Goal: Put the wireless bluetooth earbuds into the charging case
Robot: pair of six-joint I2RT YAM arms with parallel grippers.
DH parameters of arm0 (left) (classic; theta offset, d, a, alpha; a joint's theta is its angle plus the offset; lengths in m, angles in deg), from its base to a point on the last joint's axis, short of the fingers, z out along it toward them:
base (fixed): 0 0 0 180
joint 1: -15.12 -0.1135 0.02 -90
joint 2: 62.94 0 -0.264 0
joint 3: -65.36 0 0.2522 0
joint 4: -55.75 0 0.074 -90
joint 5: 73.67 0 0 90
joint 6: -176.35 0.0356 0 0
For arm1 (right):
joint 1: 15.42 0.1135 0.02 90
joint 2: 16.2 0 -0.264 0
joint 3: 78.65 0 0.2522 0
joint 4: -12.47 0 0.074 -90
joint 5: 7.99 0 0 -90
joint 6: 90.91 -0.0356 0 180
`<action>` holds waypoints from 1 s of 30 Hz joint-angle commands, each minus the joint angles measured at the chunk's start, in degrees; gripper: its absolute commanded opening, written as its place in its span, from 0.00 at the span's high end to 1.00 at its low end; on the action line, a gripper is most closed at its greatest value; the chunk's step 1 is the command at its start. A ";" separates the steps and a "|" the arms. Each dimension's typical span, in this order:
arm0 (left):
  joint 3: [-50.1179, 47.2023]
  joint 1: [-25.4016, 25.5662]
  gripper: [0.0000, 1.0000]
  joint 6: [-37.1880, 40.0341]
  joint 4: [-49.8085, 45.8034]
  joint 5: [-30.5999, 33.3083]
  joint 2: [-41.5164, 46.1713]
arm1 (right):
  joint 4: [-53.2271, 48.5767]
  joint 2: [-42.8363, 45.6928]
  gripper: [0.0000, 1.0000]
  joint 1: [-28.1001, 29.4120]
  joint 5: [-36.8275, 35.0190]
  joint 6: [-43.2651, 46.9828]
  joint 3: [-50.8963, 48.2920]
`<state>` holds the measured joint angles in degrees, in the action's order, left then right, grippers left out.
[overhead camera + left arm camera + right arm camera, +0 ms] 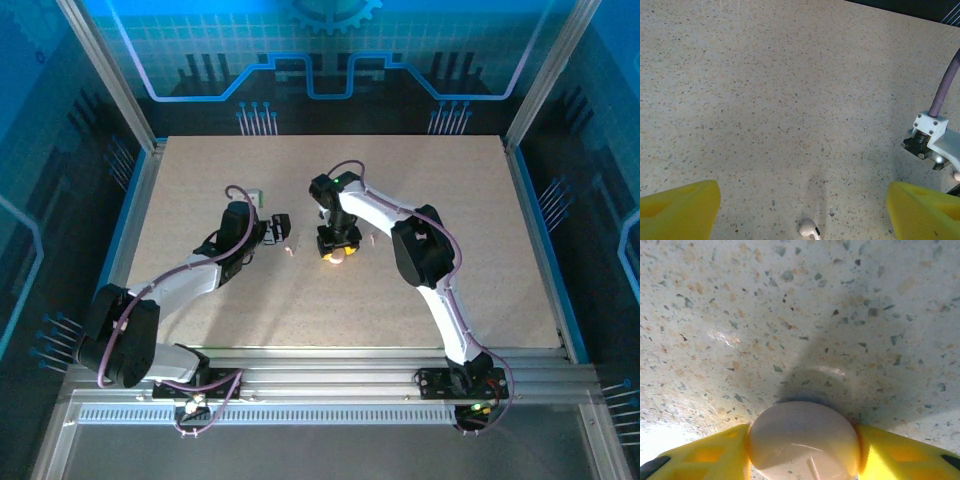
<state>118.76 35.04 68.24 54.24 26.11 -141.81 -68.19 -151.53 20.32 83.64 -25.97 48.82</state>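
Note:
The round pale pink charging case (804, 440) sits on the speckled table, pinched from both sides by the yellow fingers (705, 456) of my right gripper (338, 246), which is shut on it. From above, the case (338, 255) peeks out under that gripper. One tiny pale earbud (809, 229) lies on the table between the wide-apart yellow fingers (680, 209) of my open left gripper (802, 215), touching neither. In the top view this earbud (290, 250) lies just in front of the left gripper (282, 231). A second earbud (371, 238) lies right of the right gripper.
The right arm's wrist block and purple cable (935, 127) stand close to the left gripper's right side. A small pale square item (258, 197) lies behind the left arm. Metal frame posts and blue walls ring the table (480, 290).

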 commanded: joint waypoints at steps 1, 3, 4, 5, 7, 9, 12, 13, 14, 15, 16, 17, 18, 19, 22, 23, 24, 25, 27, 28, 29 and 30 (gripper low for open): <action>1.73 -0.59 0.13 -0.87 0.01 -1.42 -0.23 | -1.99 2.56 0.50 1.69 -2.12 -0.32 -0.82; 1.90 -0.59 0.13 -0.93 -0.04 -2.07 -0.32 | -0.51 5.88 0.50 2.02 -3.47 -0.41 -2.68; 2.00 -0.59 0.14 -0.94 -0.02 -2.61 -0.32 | 0.78 7.78 0.51 2.34 -4.49 -0.33 -4.15; 2.06 -0.59 0.14 -0.82 0.14 -3.30 -0.40 | 2.30 9.57 0.51 2.67 -5.34 -0.18 -5.66; 2.16 -0.63 0.15 -0.57 0.61 -5.53 -0.41 | 5.78 14.05 0.51 3.14 -7.55 0.39 -9.79; 2.18 -0.67 0.17 -0.24 1.04 -7.56 -0.24 | 8.98 18.43 0.53 3.61 -10.67 1.23 -13.89; 2.02 -0.63 0.18 -0.11 1.85 -10.56 0.28 | 15.73 25.65 0.54 5.35 -14.96 5.52 -21.51; 1.85 -0.67 0.18 -0.17 2.50 -11.67 0.60 | 18.13 27.94 0.54 5.80 -15.82 7.63 -23.91; 1.57 -0.67 0.19 -0.19 3.43 -13.04 0.94 | 20.64 30.28 0.54 6.33 -16.49 10.05 -26.48; 1.20 -0.67 0.19 -0.09 4.45 -14.40 1.23 | 22.90 32.19 0.54 6.72 -16.94 12.43 -28.78; 0.83 -0.67 0.19 -0.09 5.59 -15.96 1.48 | 25.59 34.34 0.55 7.19 -17.50 15.13 -31.30; 0.54 -0.67 0.20 -0.22 6.61 -17.27 1.76 | 27.81 36.66 0.56 7.46 -17.64 18.24 -33.60; 0.23 -0.59 0.20 -0.25 7.34 -18.40 1.94 | 29.94 38.55 0.56 7.62 -17.49 21.05 -35.69; -0.03 -0.63 0.20 -0.41 8.12 -19.65 2.12 | 32.64 40.87 0.56 7.72 -17.49 23.91 -38.28; -0.60 -0.59 0.22 -0.84 10.07 -22.95 2.67 | 40.48 47.96 0.56 7.78 -15.53 32.37 -45.47; -0.70 -0.61 0.22 -0.94 10.65 -24.12 2.82 | 42.42 49.94 0.55 7.81 -15.19 34.37 -47.14; -0.95 -0.59 0.22 -1.01 11.45 -25.72 3.01 | 44.53 52.28 0.54 7.83 -14.25 36.54 -49.11; -1.18 -0.59 0.23 -1.14 12.41 -27.68 3.19 | 46.49 54.45 0.54 7.81 -13.53 38.48 -50.91; -1.21 -0.59 0.25 -1.56 14.32 -31.85 3.44 | 49.74 58.13 0.54 7.84 -12.51 41.93 -54.20; -1.15 -0.59 0.25 -1.79 14.99 -34.25 3.54 | 51.05 59.87 0.54 7.83 -11.92 43.42 -55.65; -0.99 -0.53 0.26 -2.00 15.16 -36.02 3.73 | 51.91 61.22 0.54 7.77 -11.22 44.60 -56.84; -0.88 -0.50 0.27 -2.30 15.17 -37.86 3.96 | 52.88 62.70 0.54 7.83 -10.33 45.73 -58.11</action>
<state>118.48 34.78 67.54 65.65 -2.83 -139.67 -23.16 -92.25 27.67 70.55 12.12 -6.78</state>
